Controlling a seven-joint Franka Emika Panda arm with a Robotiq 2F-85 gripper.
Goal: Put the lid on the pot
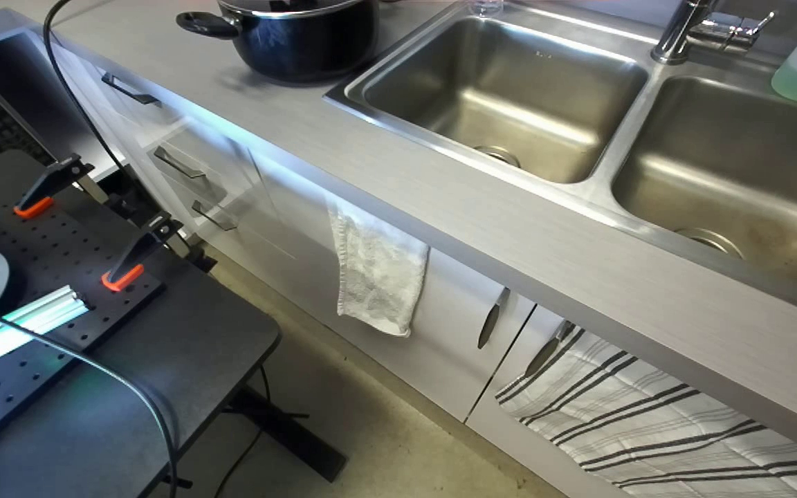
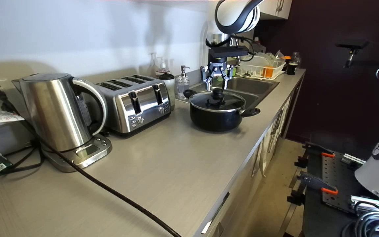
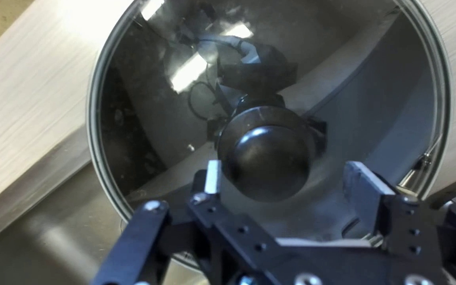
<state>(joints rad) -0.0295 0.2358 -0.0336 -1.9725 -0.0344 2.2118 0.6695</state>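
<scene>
On the kitchen counter, just beside the sink (image 1: 623,142), stands the pot (image 2: 214,121), upright. The lid (image 2: 217,101) sits level on it — round, so no long axis governs the approach. Directly above the lid hangs the tool (image 2: 216,86), pointing down; its fingers (image 3: 364,194) are spread wider than the knob (image 3: 267,164) and hold nothing. In the wrist view, the knob lies between the two fingers' lines (closer to the finger at that view's left); whether either touches cannot be told. Assessment: lid placement appears finished — the coming move is probably a straight lift, both fingers clear of the knob.
</scene>
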